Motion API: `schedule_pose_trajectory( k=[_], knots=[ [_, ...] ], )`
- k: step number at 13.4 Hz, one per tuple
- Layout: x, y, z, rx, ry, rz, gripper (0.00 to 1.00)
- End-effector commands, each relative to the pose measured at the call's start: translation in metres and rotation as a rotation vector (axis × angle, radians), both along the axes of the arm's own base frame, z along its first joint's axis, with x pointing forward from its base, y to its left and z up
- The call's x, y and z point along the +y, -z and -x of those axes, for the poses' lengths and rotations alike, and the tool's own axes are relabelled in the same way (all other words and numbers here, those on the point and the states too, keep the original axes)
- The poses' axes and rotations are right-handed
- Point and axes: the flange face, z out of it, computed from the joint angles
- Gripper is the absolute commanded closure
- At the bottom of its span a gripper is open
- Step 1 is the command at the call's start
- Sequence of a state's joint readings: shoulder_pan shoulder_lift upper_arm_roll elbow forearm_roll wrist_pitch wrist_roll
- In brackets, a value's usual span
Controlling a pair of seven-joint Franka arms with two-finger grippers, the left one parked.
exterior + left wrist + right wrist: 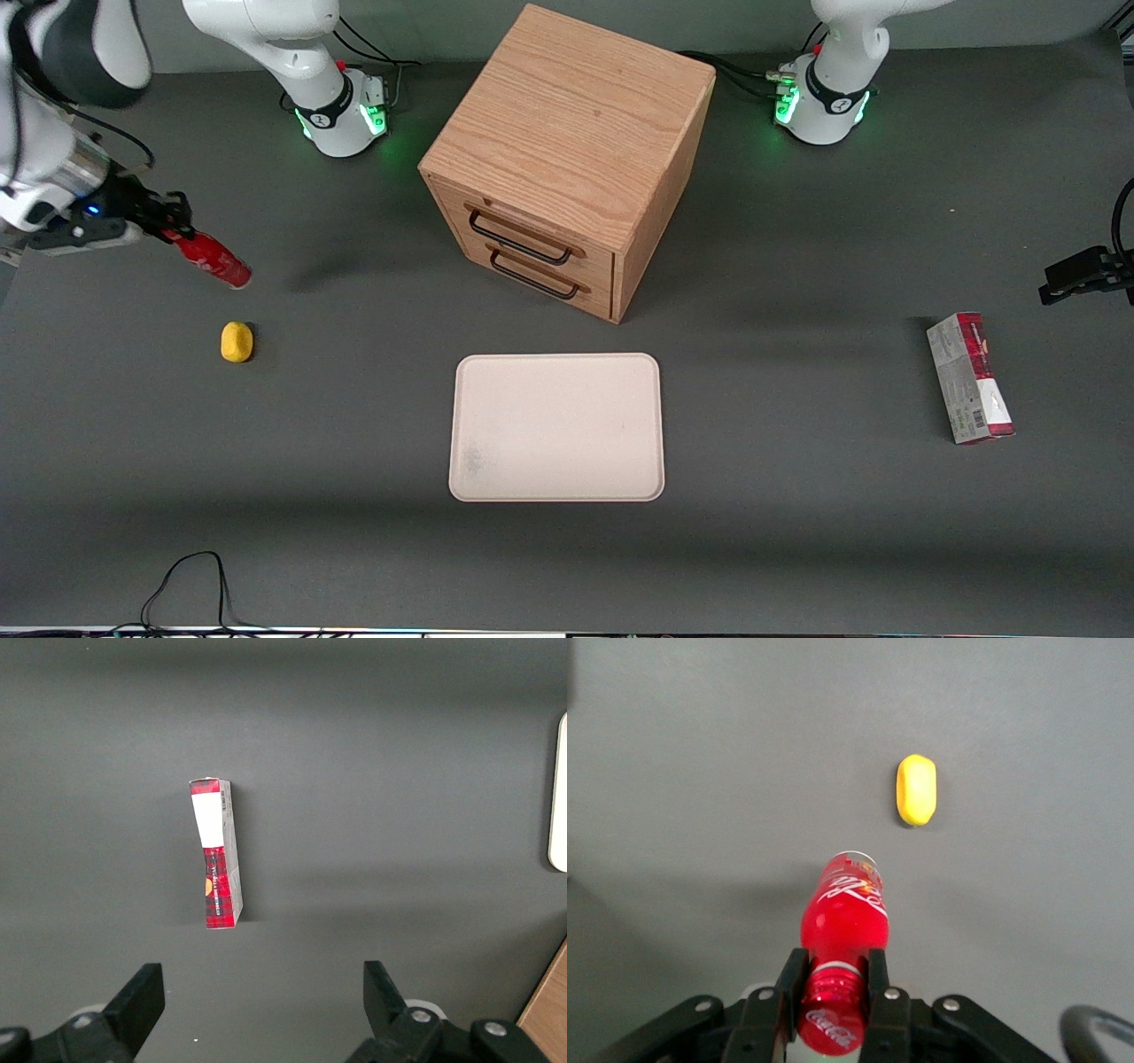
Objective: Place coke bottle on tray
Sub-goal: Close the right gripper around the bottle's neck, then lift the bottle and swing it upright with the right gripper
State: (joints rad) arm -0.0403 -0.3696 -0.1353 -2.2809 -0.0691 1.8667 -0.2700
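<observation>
Fingers [879, 988] of the right gripper [177, 232] pinch the coke bottle [213, 260] at its neck, one on each side just under the red cap. From that grip the bottle slants downward, its base out ahead of the fingertips and apparently clear of the grey table [797, 532]. Near that base lies a small yellow object [236, 342], apart from the bottle. Well away from the fingers, toward the table's middle, sits the tray [556, 427], with a wooden drawer cabinet [567, 159] beside it. Farthest off, toward the parked arm's end, lies a red-and-grey carton [969, 378].
</observation>
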Motion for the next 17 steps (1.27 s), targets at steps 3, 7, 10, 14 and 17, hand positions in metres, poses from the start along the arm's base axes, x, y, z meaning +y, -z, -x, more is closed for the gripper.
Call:
schedule_pose_trajectory(
  k=[3,7,10,14,17],
  knots=[
    [0.011,-0.117,-0.015,-0.006,-0.016,0.006,1.00],
    [0.024,-0.144,-0.037,-0.045,-0.045,0.018,1.00],
    [0.057,-0.169,-0.090,-0.021,-0.097,0.037,1.00],
    [0.125,-0.162,-0.167,-0.036,-0.159,-0.017,1.00],
    [0.199,-0.131,-0.221,-0.058,-0.182,0.007,1.00]
  ],
)
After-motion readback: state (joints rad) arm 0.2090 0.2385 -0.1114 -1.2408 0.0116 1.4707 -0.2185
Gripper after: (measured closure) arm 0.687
